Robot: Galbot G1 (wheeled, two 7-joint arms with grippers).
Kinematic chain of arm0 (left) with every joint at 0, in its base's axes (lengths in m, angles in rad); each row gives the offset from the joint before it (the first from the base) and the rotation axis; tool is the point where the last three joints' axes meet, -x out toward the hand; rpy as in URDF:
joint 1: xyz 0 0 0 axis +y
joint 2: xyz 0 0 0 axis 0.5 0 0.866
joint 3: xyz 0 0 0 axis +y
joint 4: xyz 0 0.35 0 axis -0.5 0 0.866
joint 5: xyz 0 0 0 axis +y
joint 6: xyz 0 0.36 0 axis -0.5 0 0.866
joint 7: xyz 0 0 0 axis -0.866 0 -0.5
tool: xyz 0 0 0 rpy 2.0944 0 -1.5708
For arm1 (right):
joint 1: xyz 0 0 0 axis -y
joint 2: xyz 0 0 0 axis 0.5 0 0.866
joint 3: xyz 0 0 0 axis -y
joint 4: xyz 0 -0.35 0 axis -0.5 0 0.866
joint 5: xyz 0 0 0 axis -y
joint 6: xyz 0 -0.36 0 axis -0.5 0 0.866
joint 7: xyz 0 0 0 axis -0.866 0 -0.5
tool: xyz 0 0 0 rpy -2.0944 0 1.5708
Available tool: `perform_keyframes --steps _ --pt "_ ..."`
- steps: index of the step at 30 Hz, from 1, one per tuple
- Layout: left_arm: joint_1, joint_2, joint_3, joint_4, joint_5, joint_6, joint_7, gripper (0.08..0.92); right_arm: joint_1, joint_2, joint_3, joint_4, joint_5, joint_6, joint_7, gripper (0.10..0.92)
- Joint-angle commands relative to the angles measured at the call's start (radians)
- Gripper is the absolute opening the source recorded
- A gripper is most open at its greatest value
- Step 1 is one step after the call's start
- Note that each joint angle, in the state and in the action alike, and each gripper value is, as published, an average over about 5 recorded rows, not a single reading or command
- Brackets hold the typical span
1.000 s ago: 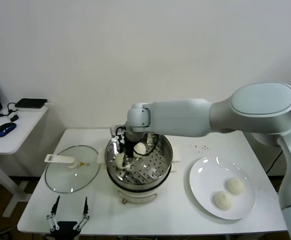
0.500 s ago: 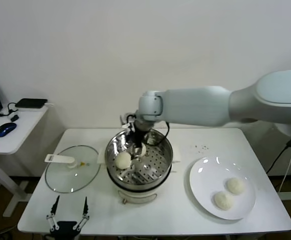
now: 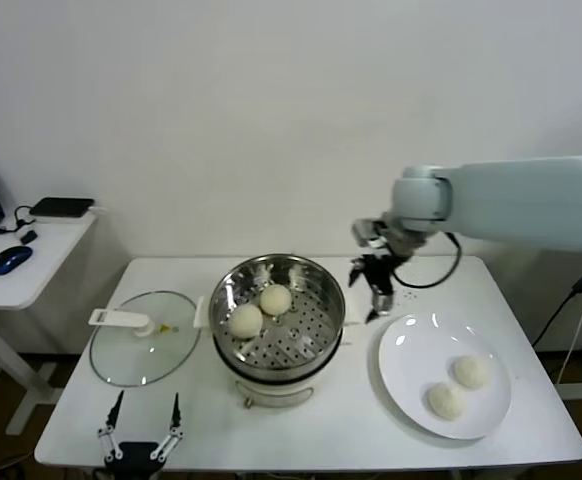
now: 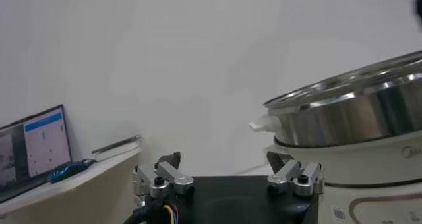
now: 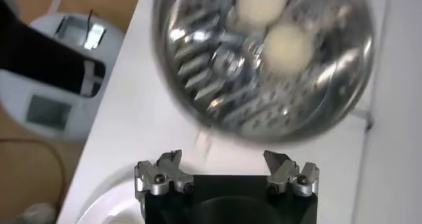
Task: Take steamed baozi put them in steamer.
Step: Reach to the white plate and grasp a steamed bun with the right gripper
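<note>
Two steamed baozi (image 3: 260, 309) sit in the steamer (image 3: 321, 290); two more (image 3: 458, 385) wait on the white plate (image 3: 406, 355) at right. Right claw (image 3: 376, 290) hangs between steamer and plate, fingers apart, empty. Left claw (image 3: 141, 432) parked at the surface's near edge, fingers apart. Next: descend centred over one bun, close gently; soft dough dents.

A robotics lab: plain white wall (image 3: 271, 100), white folding table (image 3: 211, 435), side desk (image 3: 31, 262) with blue computer mouse (image 3: 10, 259).
</note>
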Motion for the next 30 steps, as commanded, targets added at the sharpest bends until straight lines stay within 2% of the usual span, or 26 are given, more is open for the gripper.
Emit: perform_keyframes --steps 1,14,30 --pt "0.004 -0.005 0.007 0.007 0.012 -0.006 -0.004 0.823 -0.038 -0.291 -0.129 0.105 -0.208 0.0 0.005 0.823" --pt "0.003 -0.012 0.0 0.017 0.015 -0.008 -0.008 0.823 -0.401 -0.401 0.112 0.023 -0.353 -0.044 0.066 0.823" --pt "-0.004 -0.022 -0.005 0.028 0.021 -0.003 -0.008 0.823 -0.522 -0.35 0.203 -0.046 -0.382 -0.044 0.066 0.823"
